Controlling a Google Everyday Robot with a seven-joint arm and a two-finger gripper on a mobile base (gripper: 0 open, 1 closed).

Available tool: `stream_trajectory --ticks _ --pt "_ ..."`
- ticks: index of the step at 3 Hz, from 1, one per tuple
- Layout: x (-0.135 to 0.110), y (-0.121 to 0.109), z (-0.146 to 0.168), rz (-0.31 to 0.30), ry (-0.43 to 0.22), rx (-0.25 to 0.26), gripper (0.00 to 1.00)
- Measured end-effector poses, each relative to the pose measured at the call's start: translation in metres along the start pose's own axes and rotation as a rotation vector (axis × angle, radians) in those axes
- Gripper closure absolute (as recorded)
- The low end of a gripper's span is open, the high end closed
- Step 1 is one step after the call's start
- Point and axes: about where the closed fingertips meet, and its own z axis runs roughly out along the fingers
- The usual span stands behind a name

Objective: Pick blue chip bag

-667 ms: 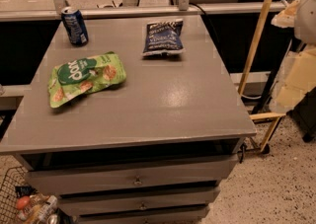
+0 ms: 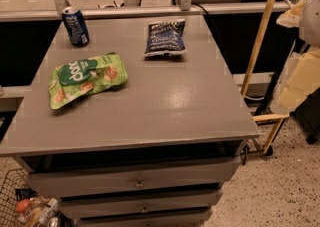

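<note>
We see the blue chip bag (image 2: 165, 37) lying flat on the grey surface (image 2: 170, 111), by its far edge toward the right corner. The blue soda can (image 2: 75, 26) stands at the far left corner and the green snack bag (image 2: 86, 78) lies near the left edge. The pale end effector (image 2: 301, 73) hangs beyond the right edge, well apart from the bag; it is open.

Grey table (image 2: 175, 101): blue chip bag (image 2: 165, 37) far centre, green bag (image 2: 86, 78) left, soda can (image 2: 75, 25) far-left corner; gripper (image 2: 299, 78) right, beyond table.
</note>
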Motion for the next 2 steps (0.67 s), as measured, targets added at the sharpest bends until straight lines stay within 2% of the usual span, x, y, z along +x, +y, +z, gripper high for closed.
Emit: stream_trajectory --ticks 1,2 --pt "0.023 -0.008 0.031 0.107 -0.084 0.01 0.0" --pt "0.022 -0.035 0.072 0.208 -0.254 0.031 0.0"
